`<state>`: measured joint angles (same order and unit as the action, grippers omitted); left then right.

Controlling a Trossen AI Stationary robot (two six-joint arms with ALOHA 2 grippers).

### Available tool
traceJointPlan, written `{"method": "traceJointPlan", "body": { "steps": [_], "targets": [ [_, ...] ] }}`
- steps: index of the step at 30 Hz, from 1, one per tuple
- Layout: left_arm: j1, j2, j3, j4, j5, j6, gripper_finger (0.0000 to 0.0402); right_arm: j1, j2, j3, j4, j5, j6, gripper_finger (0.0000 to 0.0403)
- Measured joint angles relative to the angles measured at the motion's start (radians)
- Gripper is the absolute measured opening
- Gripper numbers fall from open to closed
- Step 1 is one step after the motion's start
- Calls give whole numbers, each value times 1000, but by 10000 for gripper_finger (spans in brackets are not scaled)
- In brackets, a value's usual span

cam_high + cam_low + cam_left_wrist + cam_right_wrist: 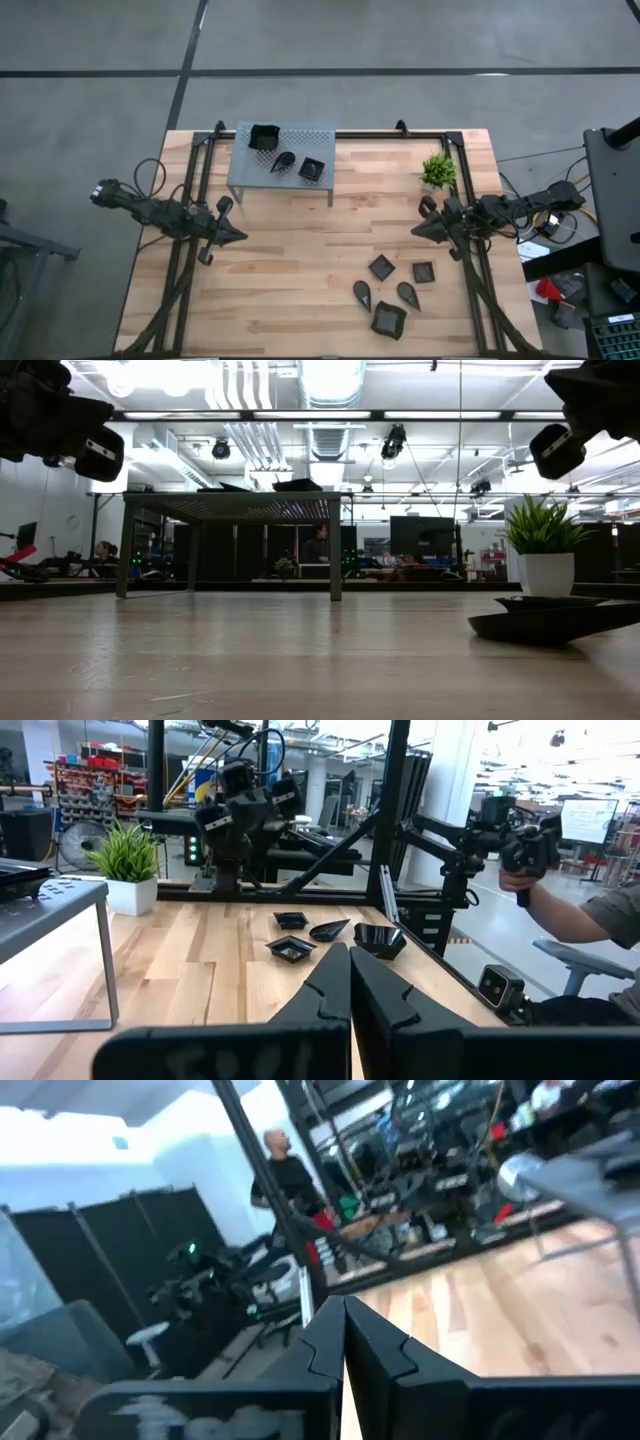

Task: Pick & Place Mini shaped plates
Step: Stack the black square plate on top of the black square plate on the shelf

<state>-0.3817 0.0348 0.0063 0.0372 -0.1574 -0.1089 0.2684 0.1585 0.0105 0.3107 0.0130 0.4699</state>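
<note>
Five mini shaped plates (388,293) cluster near the table's (300,260) right-front edge.

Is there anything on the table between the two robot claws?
No. In the high view, only bare wood lies between the left gripper and the right gripper.

Hovering level and apart, tips pointing inward toward each other: left gripper (238,236) at the left side with fingers (330,990) pressed together, right gripper (416,231) at the right side with fingers (325,1335) likewise closed, holding nothing.
</note>
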Motion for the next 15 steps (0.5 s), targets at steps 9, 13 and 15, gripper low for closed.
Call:
{"method": "traceJointPlan", "body": {
  "steps": [9, 13, 15],
  "targets": [
    [0, 0, 0, 0, 0, 0, 0, 22, 193, 0, 132, -15, 42, 8],
    [0, 0, 0, 0, 0, 0, 0, 22, 324, 12, 132, 32, 144, 8],
    [0, 0, 0, 0, 0, 0, 0, 21, 398, 28, 109, 67, 194, 8]
  ]
}}
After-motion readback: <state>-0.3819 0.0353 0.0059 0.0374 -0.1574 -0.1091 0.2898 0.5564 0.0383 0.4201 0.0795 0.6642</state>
